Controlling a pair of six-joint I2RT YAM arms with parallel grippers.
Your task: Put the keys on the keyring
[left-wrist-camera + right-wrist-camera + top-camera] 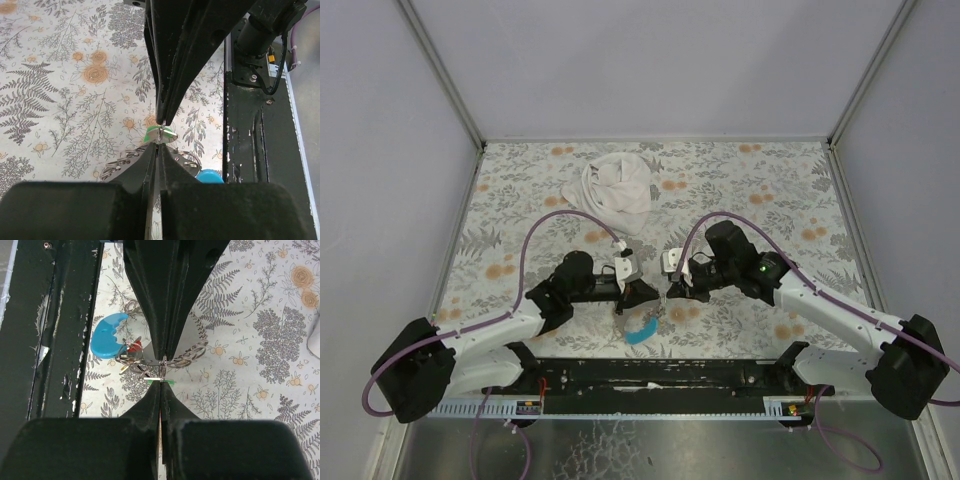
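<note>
**Q:** Top view, middle of the table [770,190]: what are the two arms doing?

**A:** The left gripper [640,293] is reaching in from 9 o'clock and the right gripper [669,291] from 3 o'clock. Their tips are meeting nose to nose, towards the near edge.

**Q:** How are the left fingers standing?

**A:** They are clenched. In both wrist views they are pinching the keyring [120,162] at its thin metal rings, which are fanning out to either side of the closed tips.

**Q:** And the right fingers?

**A:** They are also pressing tightly together. In the left wrist view they are coming down from 12 o'clock and gripping the green key [161,135] by its metal end. The green head is hanging between the two pairs of tips.

**Q:** Where is the rest of the bunch?

**A:** In the right wrist view, the light-blue piece [109,335] is showing at 10 o'clock of the tips, just beside the dark base rail [55,340]. The red key [134,346] is sitting at its 4 o'clock, touching it, among the rings. In the top view, the same light-blue piece is showing at 6 o'clock of the meeting tips.

**Q:** Are the rings hanging clear of the table?

**A:** The views are not showing that, so it cannot be told.

**Q:** Anything else?

**A:** A white cloth [617,190] is lying bunched at 11 o'clock of the grippers, well apart from them, near the far edge.
</note>
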